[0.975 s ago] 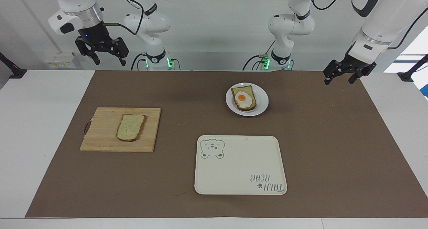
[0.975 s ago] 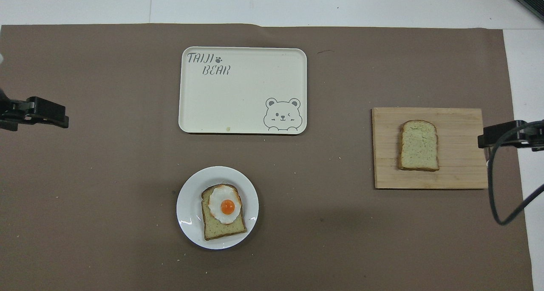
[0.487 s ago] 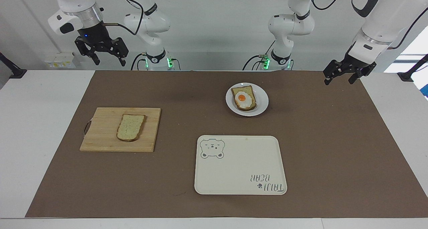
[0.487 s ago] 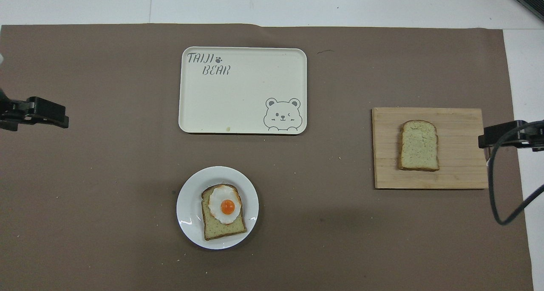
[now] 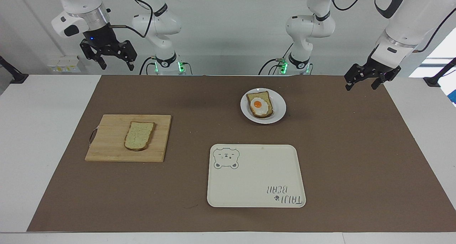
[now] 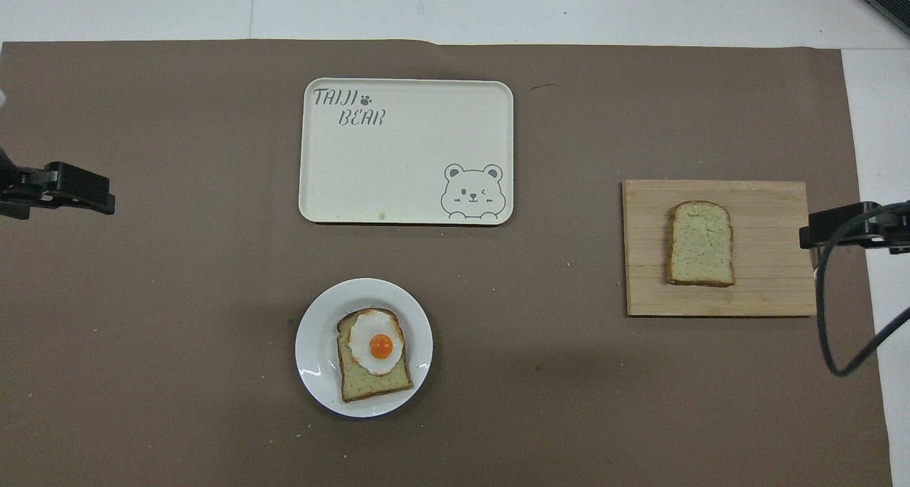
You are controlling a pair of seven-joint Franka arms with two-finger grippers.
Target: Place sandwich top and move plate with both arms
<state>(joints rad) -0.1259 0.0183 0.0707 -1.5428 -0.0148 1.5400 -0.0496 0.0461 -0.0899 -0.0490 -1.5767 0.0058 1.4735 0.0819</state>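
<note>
The right gripper hangs with jaws spread and empty, the bread slice lying well below on a cutting board. The left gripper, also spread and empty, hangs well apart from the plate.

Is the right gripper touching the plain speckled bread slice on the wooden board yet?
Apart. Facing view: right gripper hangs high above the table's edge, bread slice untouched.
</note>
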